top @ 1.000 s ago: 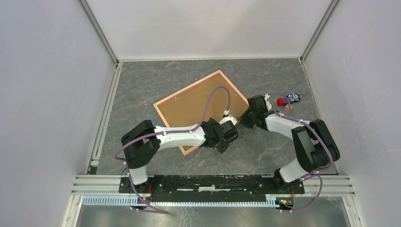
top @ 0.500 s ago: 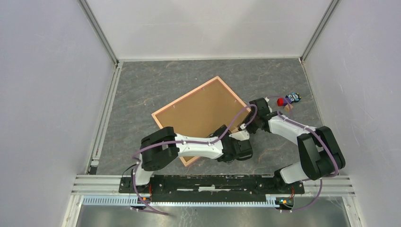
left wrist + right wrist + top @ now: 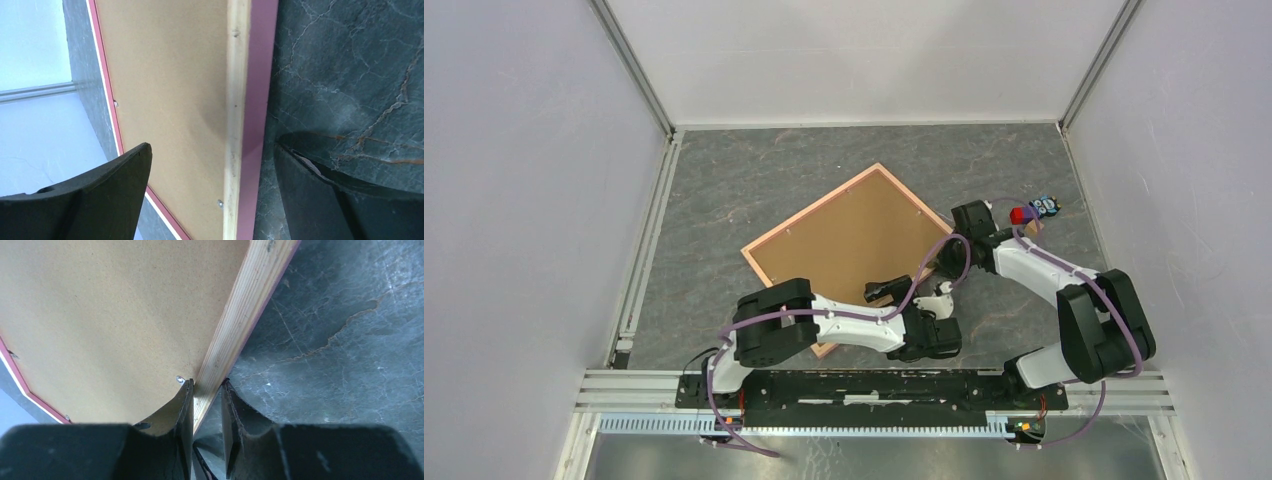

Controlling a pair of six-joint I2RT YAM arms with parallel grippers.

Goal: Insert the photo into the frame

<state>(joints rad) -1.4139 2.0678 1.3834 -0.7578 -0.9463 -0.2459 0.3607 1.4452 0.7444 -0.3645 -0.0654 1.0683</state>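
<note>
The frame lies back up on the table, showing brown board with a pink edge. My right gripper is shut on its right edge; in the right wrist view the fingers pinch the wooden rim of the frame. My left gripper is open at the frame's near right edge. In the left wrist view it straddles the rim of the frame, one finger over the board and one over the table. The photo is not in view.
A small red and blue object lies at the back right of the grey marbled table. White walls close in the table on three sides. The arm bases and a rail run along the near edge.
My left arm has turned its gripper, which still sits at the frame's near right edge. The frame has turned slightly. The right gripper keeps its hold.
</note>
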